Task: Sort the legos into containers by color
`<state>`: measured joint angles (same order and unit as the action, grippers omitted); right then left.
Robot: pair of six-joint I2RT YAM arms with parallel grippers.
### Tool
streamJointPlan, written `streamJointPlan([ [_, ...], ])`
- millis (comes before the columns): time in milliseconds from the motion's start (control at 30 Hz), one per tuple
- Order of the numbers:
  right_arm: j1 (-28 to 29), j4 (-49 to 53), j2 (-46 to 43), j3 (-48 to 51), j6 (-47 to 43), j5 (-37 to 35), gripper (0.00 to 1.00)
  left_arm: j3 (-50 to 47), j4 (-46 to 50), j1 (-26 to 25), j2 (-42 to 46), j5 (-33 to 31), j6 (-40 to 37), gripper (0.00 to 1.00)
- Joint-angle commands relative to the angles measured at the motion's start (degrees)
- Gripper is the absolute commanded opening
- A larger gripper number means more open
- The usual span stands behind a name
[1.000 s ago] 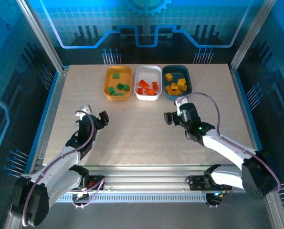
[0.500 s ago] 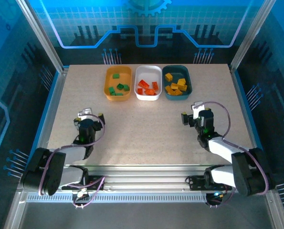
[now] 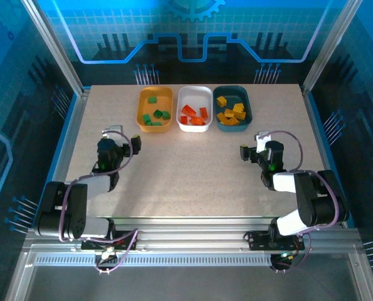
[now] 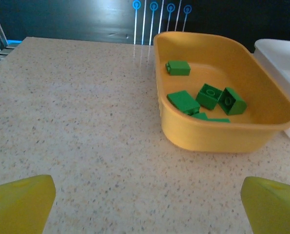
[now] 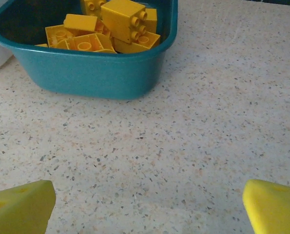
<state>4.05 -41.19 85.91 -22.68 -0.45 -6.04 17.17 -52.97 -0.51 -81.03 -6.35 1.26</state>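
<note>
While the legos [image 3: 231, 113] lie sorted in the containers [image 3: 194, 87], left gripper [image 3: 123, 135] and right gripper [image 3: 253, 143] gape wide (both empty).

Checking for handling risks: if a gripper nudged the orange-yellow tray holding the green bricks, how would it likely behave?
The orange-yellow tray looks like thin, shallow plastic holding few green bricks, so probably light; it would likely slide on the smooth table rather than tip. The loose bricks may shift inside.
</note>
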Motion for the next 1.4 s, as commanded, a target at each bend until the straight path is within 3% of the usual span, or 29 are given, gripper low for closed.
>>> streamJointPlan([
  [0,-0.65,-2.77,0.27,-1.74,0.45,1.82,1.00,-6.63,-27.01,0.74,-11.75,-1.64,0.18,0.99],
  [67,-0.67,-2.67,0.26,-1.76,0.45,1.82,1.00,-3.17,-11.05,0.86,-5.91,-1.69,1.28,0.99],
  [233,-0.55,-2.58,0.31,-1.86,0.28,1.59,1.00,3.35,-2.35,1.30,-7.64,-0.84,1.12,0.99],
  [1367,0.25,-2.67,0.39,-1.87,-0.26,0.52,1.00,5.09,1.10,0.87,-7.65,4.60,-1.52,0.99],
])
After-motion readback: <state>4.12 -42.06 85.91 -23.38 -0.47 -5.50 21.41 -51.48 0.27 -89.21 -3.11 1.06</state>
